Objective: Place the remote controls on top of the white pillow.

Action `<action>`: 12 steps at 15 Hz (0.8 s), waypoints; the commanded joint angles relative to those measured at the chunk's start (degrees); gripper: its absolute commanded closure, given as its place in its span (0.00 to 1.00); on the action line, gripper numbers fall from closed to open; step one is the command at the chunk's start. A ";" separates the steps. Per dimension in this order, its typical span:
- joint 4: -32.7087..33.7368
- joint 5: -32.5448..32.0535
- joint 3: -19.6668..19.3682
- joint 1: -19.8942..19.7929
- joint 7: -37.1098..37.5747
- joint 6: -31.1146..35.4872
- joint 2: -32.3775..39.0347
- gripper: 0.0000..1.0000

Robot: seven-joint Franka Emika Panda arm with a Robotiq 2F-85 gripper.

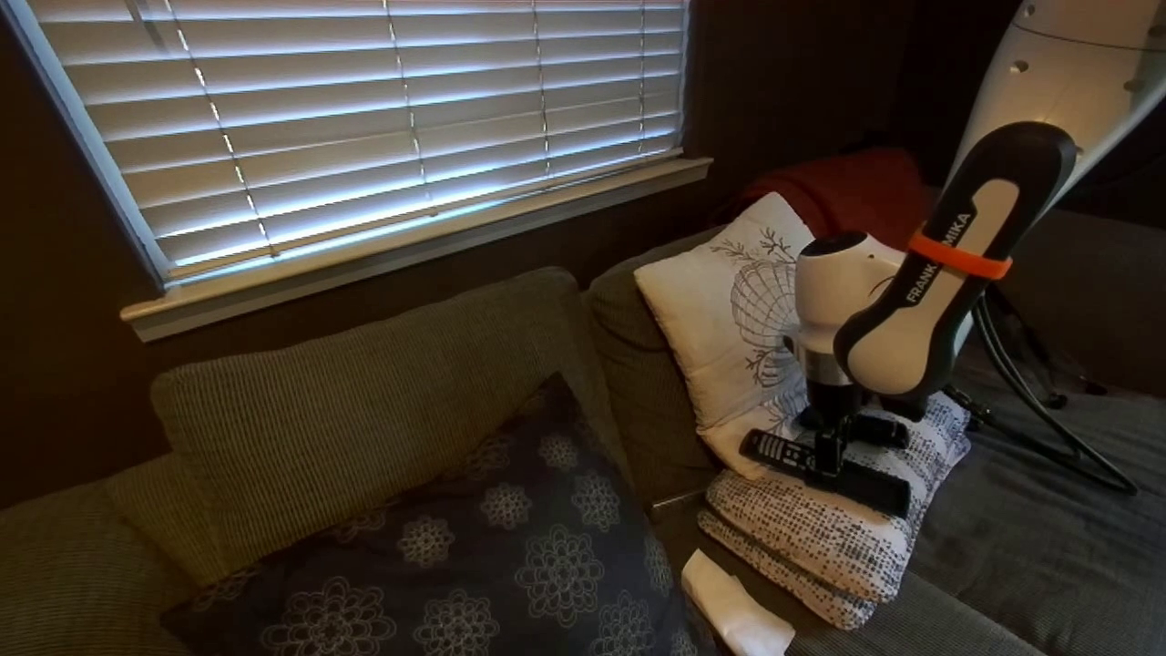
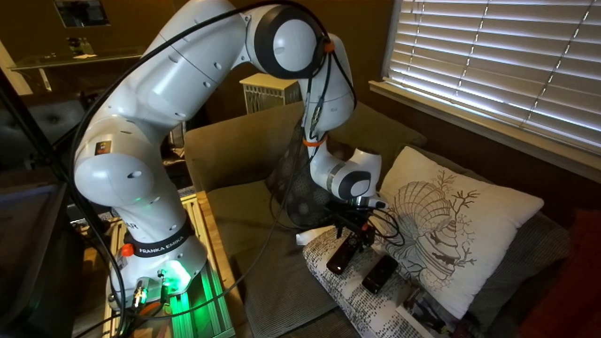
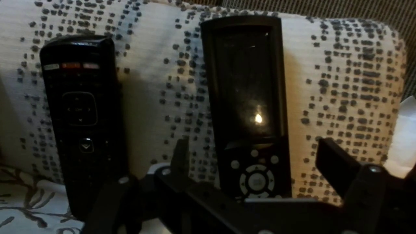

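Two black remote controls lie side by side on a speckled white-and-grey cushion. One remote (image 3: 247, 91), with a dark screen and a round button pad, has the fingers of my open gripper (image 3: 254, 151) standing apart on either side of its lower part. No contact with the fingers shows, and its lower end is hidden behind the gripper. Left of it in the wrist view lies the other remote (image 3: 81, 113), its lower end partly covered by the gripper. The white pillow (image 2: 450, 225), printed with grey shells and coral, leans against the sofa back behind the remotes, in both exterior views.
The speckled cushion (image 1: 802, 519) is stacked or folded on the sofa seat. A white cloth or paper (image 1: 736, 606) lies beside it. A dark floral cushion (image 1: 474, 538) leans nearby. Printed papers (image 2: 425, 312) lie at the white pillow's foot. Cables (image 2: 392, 230) loop around the wrist.
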 commanded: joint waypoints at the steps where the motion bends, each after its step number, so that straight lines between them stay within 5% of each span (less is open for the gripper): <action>1: 1.24 0.46 0.09 0.13 -0.39 1.09 1.96 0.00; 10: 2.41 0.49 0.51 -0.12 -1.28 8.94 5.53 0.00; 12: 2.92 0.51 0.56 -0.06 -1.34 9.23 6.09 0.26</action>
